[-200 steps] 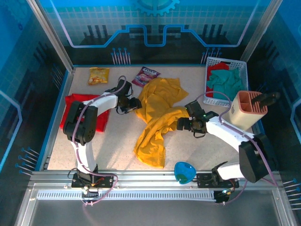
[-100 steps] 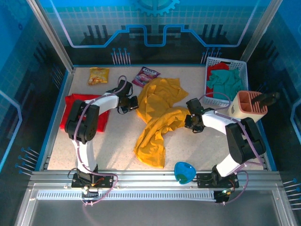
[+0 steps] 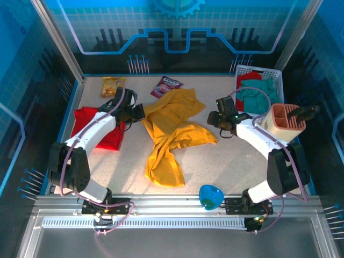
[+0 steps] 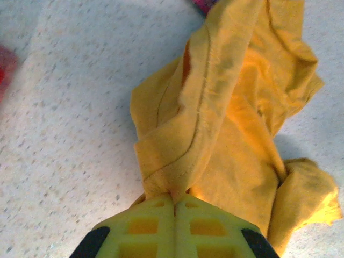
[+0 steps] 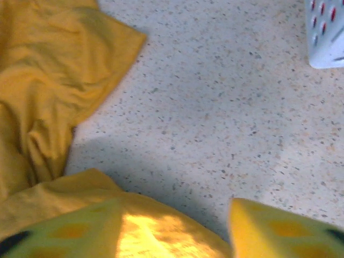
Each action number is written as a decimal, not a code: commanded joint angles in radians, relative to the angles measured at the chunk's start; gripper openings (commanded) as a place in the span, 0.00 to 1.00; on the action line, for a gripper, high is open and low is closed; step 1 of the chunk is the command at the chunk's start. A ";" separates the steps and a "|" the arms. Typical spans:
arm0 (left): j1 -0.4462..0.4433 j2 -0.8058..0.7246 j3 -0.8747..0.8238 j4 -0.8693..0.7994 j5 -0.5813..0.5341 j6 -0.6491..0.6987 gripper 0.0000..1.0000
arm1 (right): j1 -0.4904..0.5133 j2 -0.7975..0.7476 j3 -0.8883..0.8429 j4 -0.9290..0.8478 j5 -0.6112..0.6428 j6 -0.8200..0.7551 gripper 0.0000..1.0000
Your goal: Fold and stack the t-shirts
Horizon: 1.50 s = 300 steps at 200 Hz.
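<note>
The mustard-yellow t-shirt [image 3: 171, 131] lies crumpled in the middle of the table. My left gripper [image 3: 138, 113] is at its left edge, and in the left wrist view it [image 4: 174, 197] is shut on a bunched fold of the yellow t-shirt [image 4: 226, 118]. The red t-shirt [image 3: 92, 128] lies flat at the left, under the left arm. My right gripper [image 3: 216, 119] hovers at the yellow shirt's right edge. In the right wrist view its jaws [image 5: 174, 228] stand apart; yellow cloth [image 5: 48, 107] lies beside the left finger, reaching across the gap to the right finger.
Two snack packets [image 3: 113, 86] [image 3: 167, 85] lie at the back. A white basket [image 3: 271, 80] with teal and red cloth stands at the back right, a peach holder [image 3: 286, 122] beside it. A blue object [image 3: 210, 196] sits at the front edge.
My left gripper has shut on the yellow shirt's edge and dragged it left. The right gripper has moved back and away from the cloth, its arm swinging toward the basket.
</note>
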 commanded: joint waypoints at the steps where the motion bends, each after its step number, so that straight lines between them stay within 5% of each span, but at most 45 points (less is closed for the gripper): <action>1: 0.007 -0.025 -0.049 -0.043 0.000 0.035 0.00 | -0.035 0.009 -0.051 -0.044 -0.035 -0.017 0.92; 89: 0.006 -0.039 -0.112 -0.004 0.032 0.019 0.00 | -0.046 0.176 -0.144 0.173 -0.283 0.022 0.52; 129: 0.010 -0.079 -0.101 -0.039 0.025 0.033 0.00 | -0.038 0.108 -0.107 0.136 -0.263 0.009 0.00; 192: 0.030 -0.214 -0.024 -0.180 -0.026 0.067 0.00 | -0.030 0.015 0.302 -0.085 0.037 -0.113 0.00; 264: 0.089 -0.296 -0.088 -0.225 -0.081 0.106 0.00 | -0.152 0.495 1.145 -0.370 0.033 -0.113 0.00; 270: 0.090 -0.297 -0.098 -0.222 -0.083 0.105 0.00 | -0.152 0.523 1.187 -0.404 0.026 -0.119 0.10; 286: 0.097 -0.299 -0.123 -0.210 -0.081 0.105 0.00 | -0.146 0.544 1.166 -0.426 0.002 -0.133 0.64; 300: 0.103 -0.295 -0.136 -0.199 -0.086 0.110 0.00 | -0.133 0.485 1.031 -0.371 0.001 -0.148 0.93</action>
